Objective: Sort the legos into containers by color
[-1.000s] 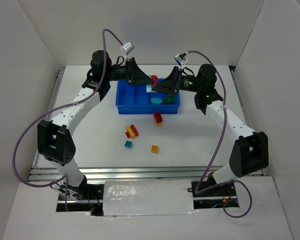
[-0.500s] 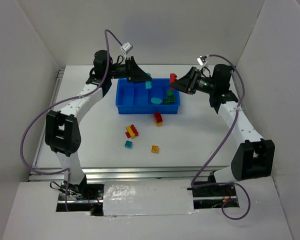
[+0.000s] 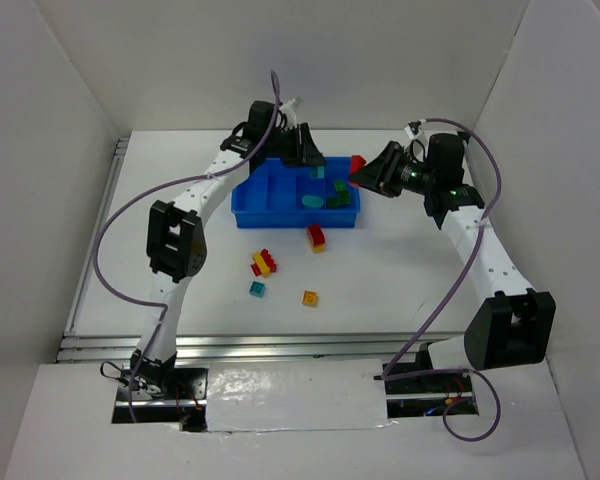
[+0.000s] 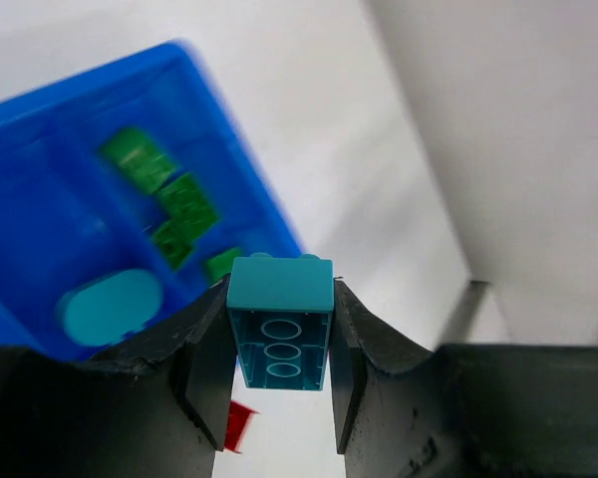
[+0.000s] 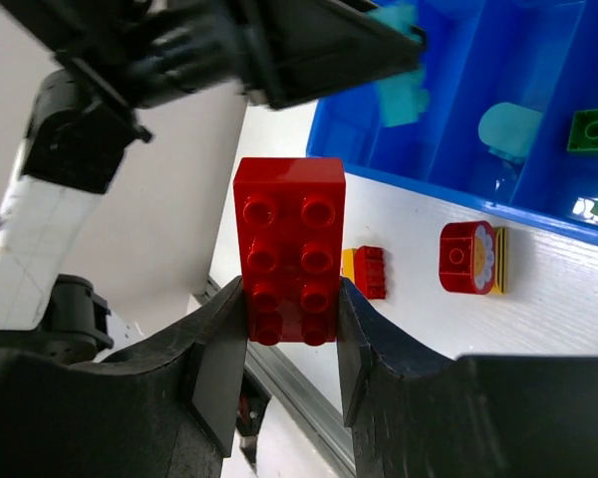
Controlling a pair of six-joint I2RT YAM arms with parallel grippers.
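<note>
Left pincer [image 4: 279, 334] is clamped tight on a teal brick [image 4: 279, 289], a finger pressed to each side and the hollow underside facing the wrist camera. From above, that brick hangs over the right-hand part of the blue tray [image 3: 248, 212], close to its far rim. The tray sits by the far edge of the worktop [image 3: 400, 290], about midway along it.

Inside the tray, the rightmost compartment holds a handful of green bricks [image 4: 169, 194]. The compartment just left of it holds the round teal piece [image 4: 112, 307], lying flat. The two left compartments look empty.

Over to the right pincer [image 5: 289, 304]: its jaws are part closed on an oblong red brick [image 5: 289, 244], squeezing the long sides at one end, studs toward the wrist camera. In the overhead view it hovers just off the tray's far right corner, apart from the rim.

Down on the worktop, a red-and-yellow piece [image 3: 317, 237] lies just in front of the tray's near rim. Nearer the middle sits a small red and yellow cluster [image 3: 264, 263], then a teal square [image 3: 257, 289] and a yellow square [image 3: 309, 297], each apart from the others.
</note>
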